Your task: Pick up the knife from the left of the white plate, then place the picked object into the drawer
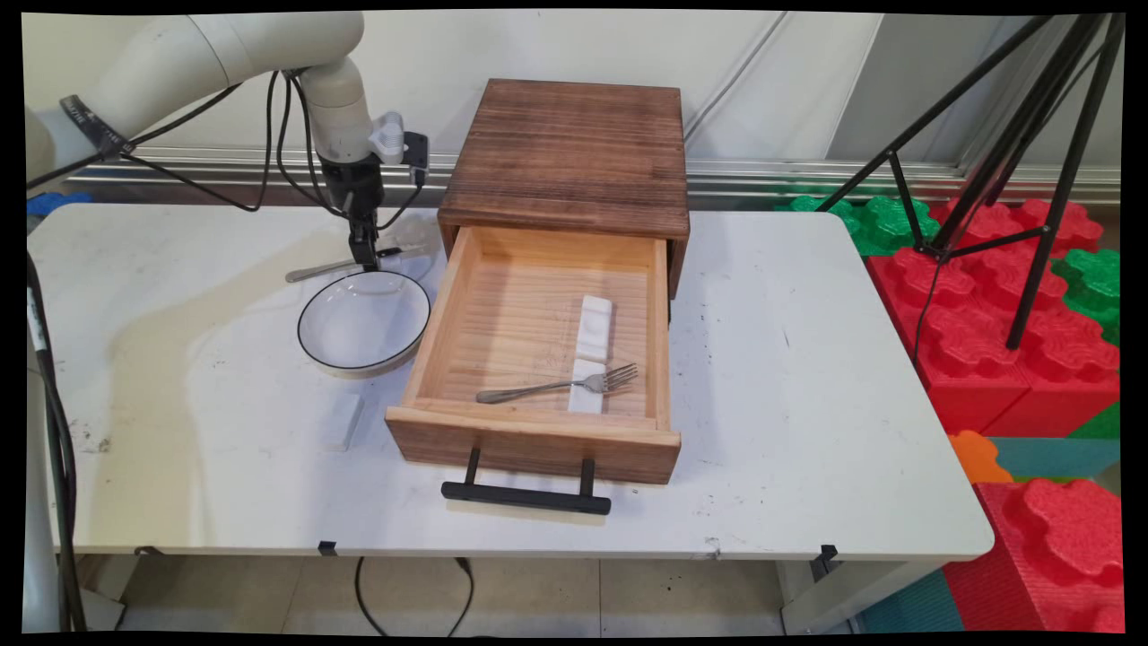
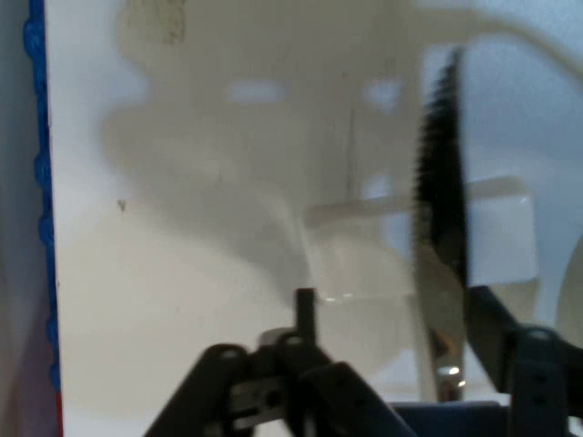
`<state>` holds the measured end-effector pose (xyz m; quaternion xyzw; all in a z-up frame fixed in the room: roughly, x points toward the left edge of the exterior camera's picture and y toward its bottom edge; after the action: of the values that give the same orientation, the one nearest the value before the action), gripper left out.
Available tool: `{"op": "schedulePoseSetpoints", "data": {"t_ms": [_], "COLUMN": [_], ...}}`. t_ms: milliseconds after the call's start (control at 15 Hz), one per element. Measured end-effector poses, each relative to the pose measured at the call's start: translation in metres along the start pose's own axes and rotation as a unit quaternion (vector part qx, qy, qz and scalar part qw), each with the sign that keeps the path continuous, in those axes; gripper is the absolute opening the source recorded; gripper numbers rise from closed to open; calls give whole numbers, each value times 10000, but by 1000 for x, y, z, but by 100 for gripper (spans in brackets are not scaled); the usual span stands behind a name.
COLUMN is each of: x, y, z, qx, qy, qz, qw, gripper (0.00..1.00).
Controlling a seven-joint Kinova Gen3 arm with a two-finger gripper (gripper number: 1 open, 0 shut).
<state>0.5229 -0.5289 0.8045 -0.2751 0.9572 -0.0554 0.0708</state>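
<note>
Two utensils are seen on the scene, and the hand (image 1: pixel 364 258) is lowered onto one of them: a metal utensil (image 1: pixel 314 270) lying flat on the white surface (image 1: pixel 807 404), left of centre in the main view, just behind the far rim of a white bowl (image 1: pixel 309 345) with a dark edge. Its handle runs out to the left of the hand; its other end shows to the right of the hand. How far the hand is open, and whether anything is gripped, cannot be told from either view.

The utensil is judged thin and low against the surface, with the bowl's rim close beside it, so little room is left on that side.

At the centre of the frame a dark wooden box (image 1: pixel 565 152) is set, its pale drawer (image 1: pixel 430 314) pulled out by a black handle (image 1: pixel 525 496). A fork (image 1: pixel 556 387) is laid inside, its tines resting on one of two white blocks (image 1: pixel 595 327). Another white block (image 1: pixel 342 422) lies on the surface below the bowl. Red foam blocks (image 1: pixel 987 341) and a black tripod (image 1: pixel 1031 135) are seen at the right.
</note>
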Motion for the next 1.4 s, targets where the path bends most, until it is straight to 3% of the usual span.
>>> {"op": "schedulePoseSetpoints", "data": {"t_ms": [733,1400], "x": [-5,-21], "y": [8,17], "z": [-7,-39], "qx": [21,494], "qy": [29,72], "qz": [-59,-317], "qw": [10000,9982], "gripper": [0,0]}}
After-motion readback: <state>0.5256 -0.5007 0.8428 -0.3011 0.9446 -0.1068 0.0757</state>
